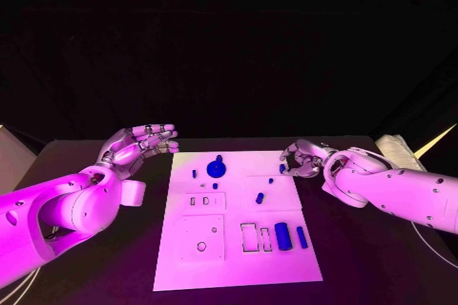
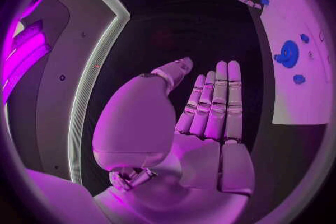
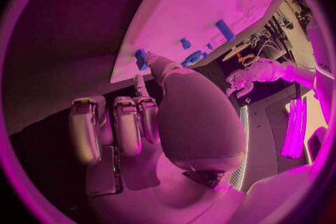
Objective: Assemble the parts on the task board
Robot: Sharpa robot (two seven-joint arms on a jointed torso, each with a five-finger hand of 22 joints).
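Note:
The white task board [image 1: 239, 265] lies mid-table. On it are a round blue knob [image 1: 216, 166], a blue cylinder [image 1: 282, 234], a blue bar [image 1: 302, 236] and several small blue parts, such as one near the middle [image 1: 259, 198]. My right hand [image 1: 304, 158] is at the board's far right edge. Its thumb is at a small blue part [image 3: 141, 59], also seen at the fingertips [image 1: 282, 167]. My left hand [image 1: 143, 143] hovers beyond the board's far left corner, open and flat [image 2: 210, 106], holding nothing.
Two empty rectangular slots [image 1: 256, 238] lie left of the cylinder. Two square panels [image 1: 203, 219] sit on the board's left half. A pale ribbed object [image 1: 399, 151] stands at the table's right edge.

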